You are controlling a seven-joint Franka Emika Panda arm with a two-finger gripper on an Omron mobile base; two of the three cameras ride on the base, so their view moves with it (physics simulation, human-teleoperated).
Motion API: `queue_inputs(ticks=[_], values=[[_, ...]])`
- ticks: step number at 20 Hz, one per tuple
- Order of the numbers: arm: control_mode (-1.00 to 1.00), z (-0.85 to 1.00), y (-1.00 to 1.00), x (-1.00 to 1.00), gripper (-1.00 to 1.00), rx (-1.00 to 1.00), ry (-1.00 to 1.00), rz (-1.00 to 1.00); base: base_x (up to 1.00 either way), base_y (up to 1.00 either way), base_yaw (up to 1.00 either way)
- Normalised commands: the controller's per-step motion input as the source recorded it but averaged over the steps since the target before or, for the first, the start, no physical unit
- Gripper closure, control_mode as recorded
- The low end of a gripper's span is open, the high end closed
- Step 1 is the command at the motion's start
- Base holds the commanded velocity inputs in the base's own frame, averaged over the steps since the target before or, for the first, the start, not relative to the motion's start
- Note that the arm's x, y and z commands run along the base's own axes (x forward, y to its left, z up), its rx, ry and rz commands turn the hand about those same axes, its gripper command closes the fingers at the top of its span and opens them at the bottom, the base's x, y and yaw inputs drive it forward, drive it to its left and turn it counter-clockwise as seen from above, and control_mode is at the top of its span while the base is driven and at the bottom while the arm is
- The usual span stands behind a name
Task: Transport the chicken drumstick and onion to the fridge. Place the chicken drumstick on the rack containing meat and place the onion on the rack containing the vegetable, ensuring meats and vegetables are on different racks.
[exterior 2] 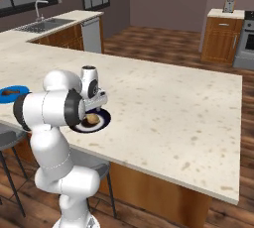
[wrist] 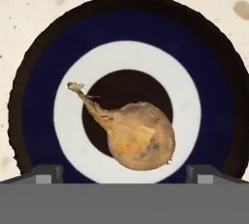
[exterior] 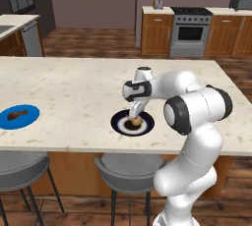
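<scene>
The arm was bent low over the pale speckled counter (exterior: 74, 87), and its gripper (exterior: 134, 117) hung right above the onion (wrist: 138, 138), which sat on a dark plate with navy and white rings (wrist: 39, 96). From the hand camera the onion looked golden-brown, bulb toward the fingers, its thin stalk trailing up and away to the left. The two finger tips (wrist: 44, 173) stood wide apart, one at each bottom corner of that view, the bulb lying between their lines but touching neither; the pincer was spread, clamped on nothing. From the right side, the onion (exterior 2: 92, 119) showed as a small tan lump just under the hand (exterior 2: 94, 104), around the middle of the ringed plate (exterior 2: 101, 123), close to the counter's front edge. Off to the robot's left, well apart from all this, the chicken drumstick (exterior: 16, 116) lay on a bright blue plate (exterior: 30, 117), brown and elongated, untouched. That blue plate (exterior 2: 15, 93) peeked out behind the arm in the right view too. Two grey stools (exterior: 125, 168) stood tucked beneath the counter, and a steel oven range (exterior: 190, 31) stood against the far wall.
</scene>
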Motion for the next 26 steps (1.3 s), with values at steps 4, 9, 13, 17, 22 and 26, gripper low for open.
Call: queue_inputs(ticks=[4,9,13,17,22,26], values=[[-1.00,-0.31,0.00,0.44,-1.00,0.00,0.02,0.03,0.00,0.00,0.00],[-1.00,-0.25,0.06,0.19,-1.00,0.00,0.02,0.01,0.00,0.00,0.00],[-1.00,-0.05,0.05,-0.04,-1.00,0.00,0.02,0.00,0.00,0.00,0.00],[-1.00,-0.02,0.00,-0.19,-1.00,0.00,0.01,0.00,0.00,0.00,0.00],[-1.00,-0.03,0.00,-0.33,-1.00,0.00,0.00,0.00,0.00,0.00,0.00],[-1.00,-0.08,0.00,-0.22,-1.00,0.00,0.00,0.00,0.00,0.00,0.00]])
